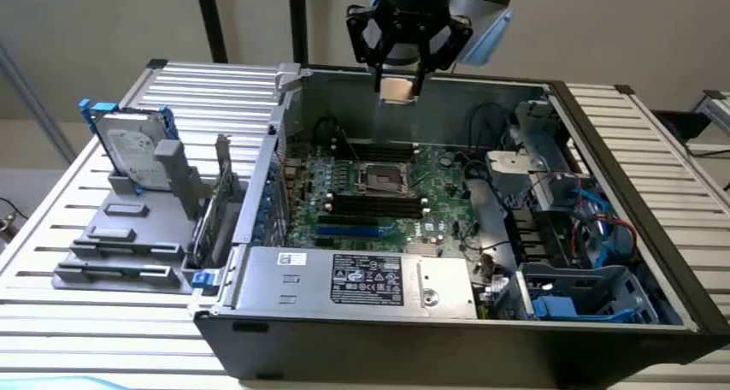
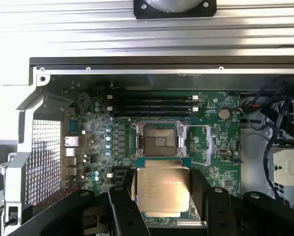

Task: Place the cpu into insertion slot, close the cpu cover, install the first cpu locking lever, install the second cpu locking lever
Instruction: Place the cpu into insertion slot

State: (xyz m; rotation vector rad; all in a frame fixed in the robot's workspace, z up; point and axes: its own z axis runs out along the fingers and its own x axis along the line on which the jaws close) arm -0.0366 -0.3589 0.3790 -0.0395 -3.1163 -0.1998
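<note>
My gripper (image 1: pixel 398 89) hangs high above the open computer case, shut on the cpu (image 1: pixel 397 89), a pale silvery-beige square chip. In the wrist view the cpu (image 2: pixel 162 191) sits between the black fingers (image 2: pixel 125 211), facing the camera. Well below it on the green motherboard (image 1: pixel 439 172) lies the insertion slot (image 1: pixel 382 178), a dark square socket with a grey rim, also seen in the wrist view as the insertion slot (image 2: pixel 159 139). The socket stands uncovered. Thin metal lever wires (image 2: pixel 206 127) stand beside the socket. I cannot make out the cpu cover as a separate plate.
Black memory slots (image 1: pixel 371 203) run beside the socket. A power supply (image 1: pixel 362 279) fills the case's near side, and drive cages with cables (image 1: pixel 570 227) crowd the exterior view's right. A hard drive (image 1: pixel 128 146) stands in a grey holder on the slatted table at the exterior view's left.
</note>
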